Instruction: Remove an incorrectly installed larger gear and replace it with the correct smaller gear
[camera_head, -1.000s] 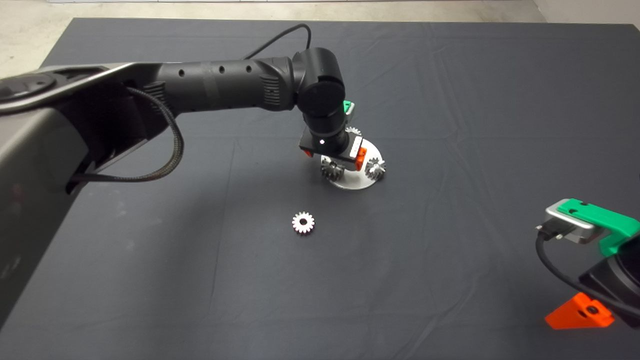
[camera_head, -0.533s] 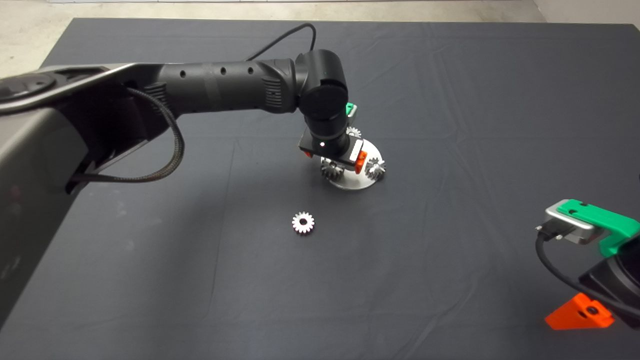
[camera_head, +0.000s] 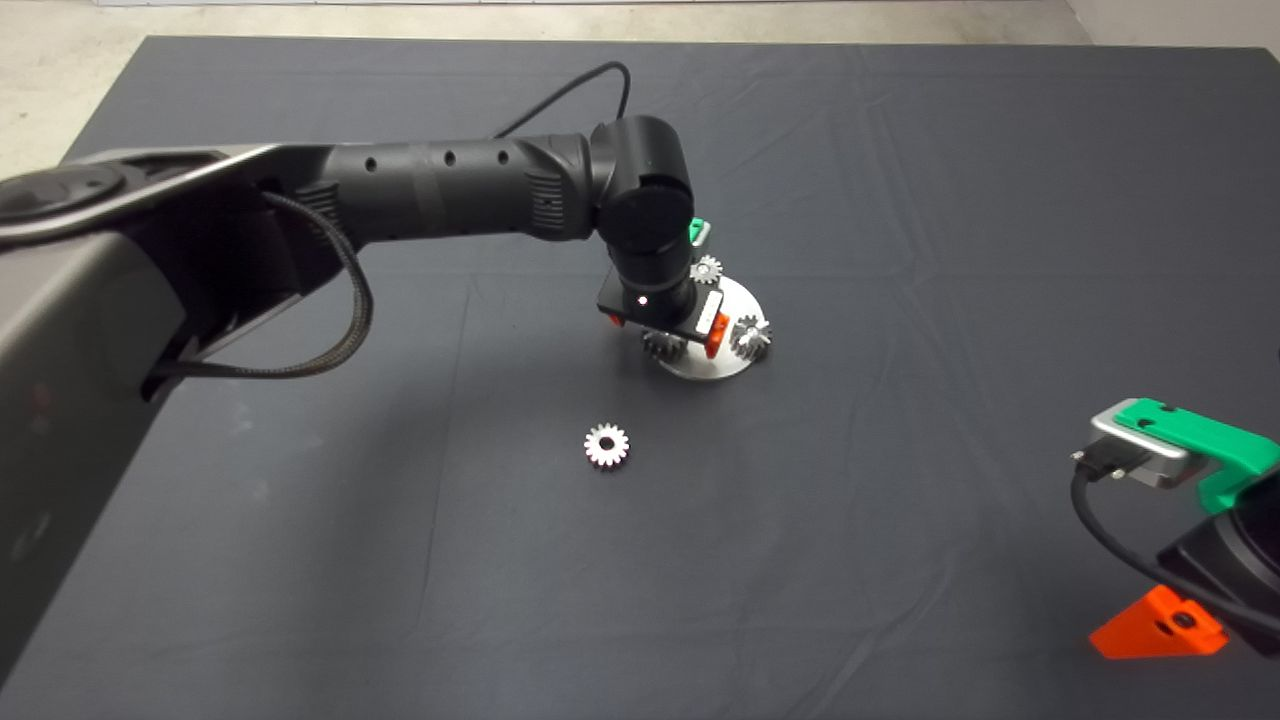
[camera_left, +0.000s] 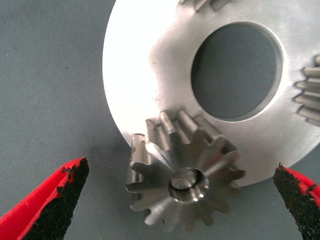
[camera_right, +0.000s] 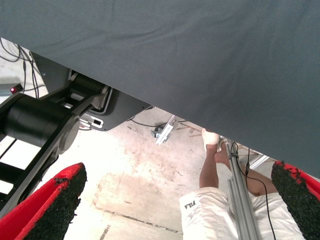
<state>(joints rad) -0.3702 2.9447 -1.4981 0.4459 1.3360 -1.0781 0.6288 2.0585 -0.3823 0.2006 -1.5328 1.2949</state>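
From the head camera, my left arm's wrist covers most of the larger gear (camera_head: 663, 347), so I see only its lower teeth. The left gripper (camera_head: 668, 335) is largely buried under that wrist too. In the left wrist camera, the two small gears on the round plate (camera_left: 135, 75) are cut off by the frame. The right gripper (camera_head: 1160, 622) is clipped at the table's near right corner. The person's leg (camera_right: 212, 165) beyond the table is partly hidden by its edge.

silvery larger gear (camera_left: 182, 170), silvery round plate (camera_left: 150, 75), dark grey mat (camera_head: 900, 250), red fingers (camera_left: 45, 205)
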